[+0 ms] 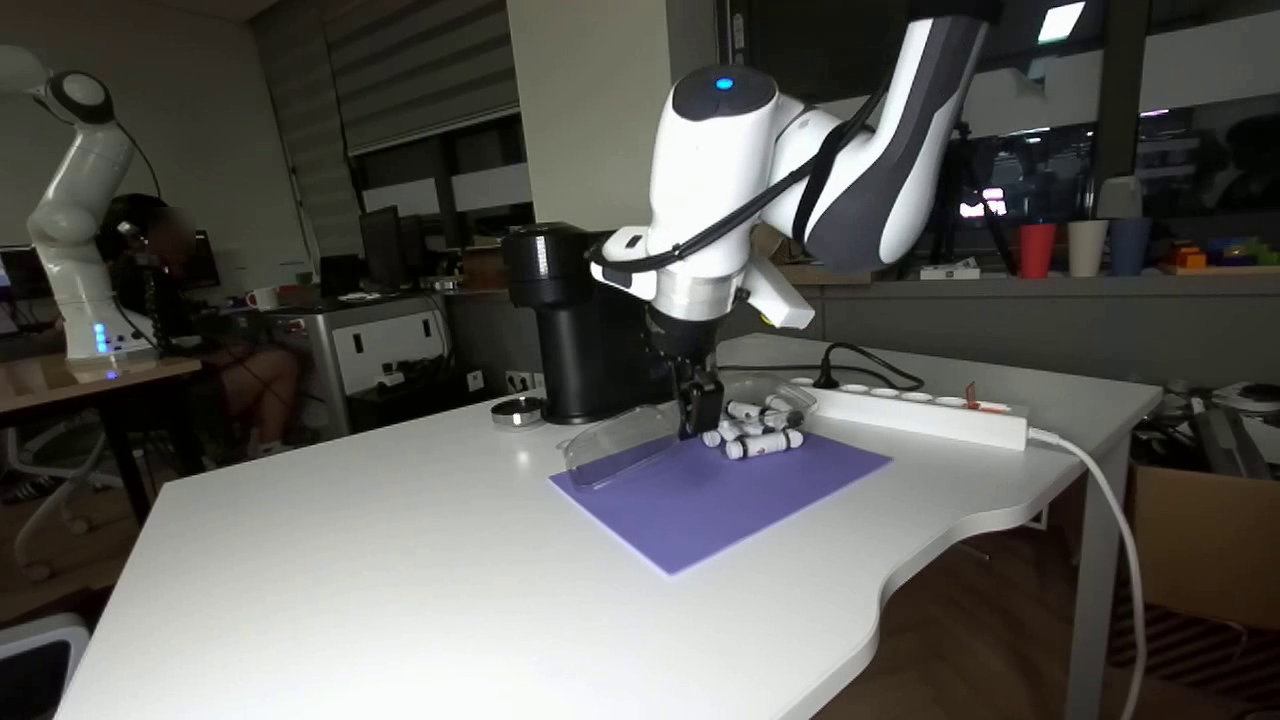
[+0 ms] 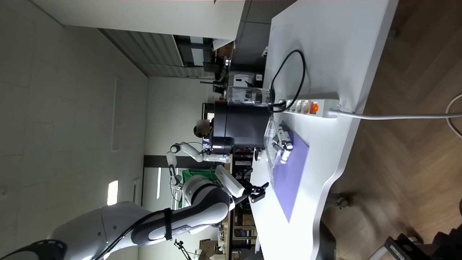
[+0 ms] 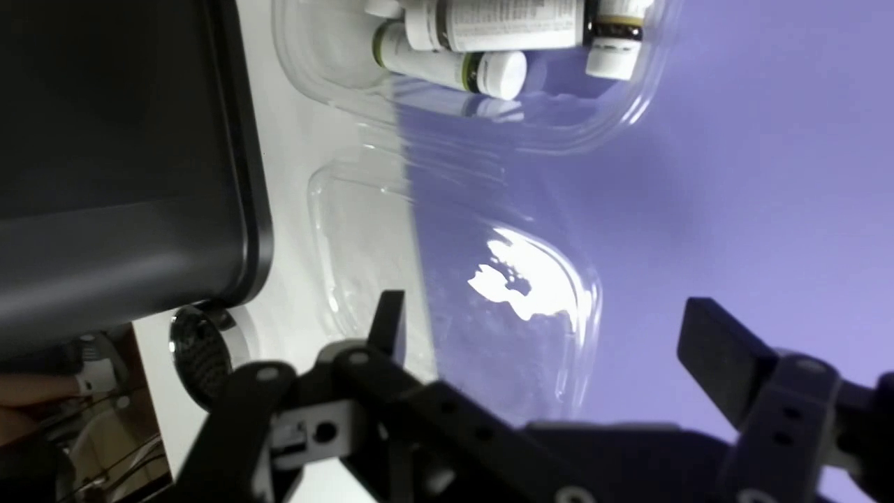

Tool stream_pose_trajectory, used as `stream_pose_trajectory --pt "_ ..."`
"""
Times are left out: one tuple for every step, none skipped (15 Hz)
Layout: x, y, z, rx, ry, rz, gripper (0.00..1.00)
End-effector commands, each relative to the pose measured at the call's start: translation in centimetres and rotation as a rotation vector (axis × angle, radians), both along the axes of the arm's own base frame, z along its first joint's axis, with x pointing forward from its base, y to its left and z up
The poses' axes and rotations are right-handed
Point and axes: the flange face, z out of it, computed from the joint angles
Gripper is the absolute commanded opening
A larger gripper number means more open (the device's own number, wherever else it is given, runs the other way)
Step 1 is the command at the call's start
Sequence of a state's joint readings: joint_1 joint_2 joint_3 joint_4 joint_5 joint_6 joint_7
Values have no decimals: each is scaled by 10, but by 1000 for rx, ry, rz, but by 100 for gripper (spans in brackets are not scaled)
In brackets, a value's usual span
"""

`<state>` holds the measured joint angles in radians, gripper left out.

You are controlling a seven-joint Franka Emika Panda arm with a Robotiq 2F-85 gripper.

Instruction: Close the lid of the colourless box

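The colourless box (image 3: 307,70) lies open, with several small white-labelled bottles (image 3: 513,24) in its base. It also shows in both exterior views, with its see-through wall (image 1: 790,388) by the power strip and near the black machine (image 2: 270,133). Its clear lid (image 3: 377,237) is folded out beside the base, with a bright glare on it. In an exterior view the lid (image 1: 615,450) looks tilted up over the purple sheet. My gripper (image 3: 541,311) is open and empty, with its fingers apart above the lid's outer part. It shows in both exterior views, fingers down (image 1: 697,408) and beside the lid's end (image 2: 260,191).
The tall black machine (image 1: 595,340) stands close behind the box. A white power strip (image 1: 920,415) with a black cable (image 2: 304,68) lies beside the box. A purple sheet (image 1: 720,510) lies under part of box and lid. A round metal dish (image 3: 202,356) sits by the machine.
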<state>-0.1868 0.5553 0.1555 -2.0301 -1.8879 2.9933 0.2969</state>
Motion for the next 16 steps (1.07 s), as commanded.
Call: stream_pose_trajectory --pt "10 16 -29 17 7 26 100" --pt "11 20 -35 20 12 37 100" --pt "11 24 -40 21 12 48 100" --pt "11 27 -43 18 11 57 100" --pt "13 30 -43 7 -8 71 100" --pt "15 33 -44 -10 -25 91 100" --pt "16 36 -44 -27 -52 113 100" --pt "17 39 -45 -42 -81 137 100" --pt "16 42 -47 -52 -104 155 100" --pt "15 45 -49 -61 -126 174 100" --pt "12 47 -52 -66 -136 183 100" --pt "10 48 -56 -71 -143 193 100" --pt "7 48 -60 -76 -145 198 100" --pt "6 48 -64 -78 -146 202 100" --pt "5 48 -67 -82 -152 206 100" --pt "5 48 -69 -85 -159 210 100"
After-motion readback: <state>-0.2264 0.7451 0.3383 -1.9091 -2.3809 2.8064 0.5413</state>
